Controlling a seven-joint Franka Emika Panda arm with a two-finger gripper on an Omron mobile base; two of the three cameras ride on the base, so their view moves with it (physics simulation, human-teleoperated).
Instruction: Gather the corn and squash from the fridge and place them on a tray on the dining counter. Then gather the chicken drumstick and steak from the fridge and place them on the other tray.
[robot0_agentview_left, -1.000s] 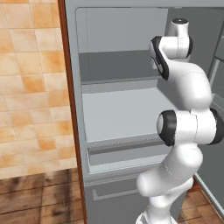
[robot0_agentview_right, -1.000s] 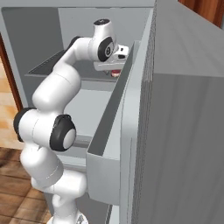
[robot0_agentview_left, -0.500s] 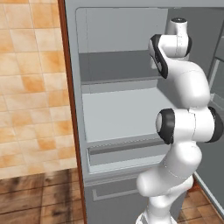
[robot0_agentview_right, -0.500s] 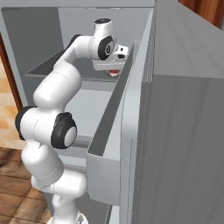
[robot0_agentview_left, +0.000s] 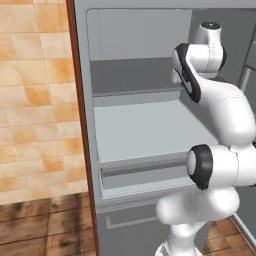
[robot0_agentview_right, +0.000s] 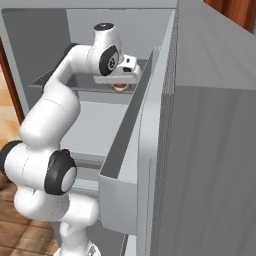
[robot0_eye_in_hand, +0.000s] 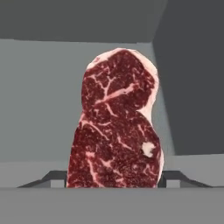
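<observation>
We see a home kitchen: an open grey metal fridge (robot0_agentview_left: 145, 135), an orange tiled wall (robot0_agentview_left: 35, 95), a brown wooden plank floor (robot0_agentview_left: 45, 225).

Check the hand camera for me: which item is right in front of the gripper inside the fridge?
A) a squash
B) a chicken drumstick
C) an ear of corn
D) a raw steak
D: the hand view shows a dark red, white-marbled steak held in the gripper, directly ahead between the fingertips.

no readable text, no labels
</observation>
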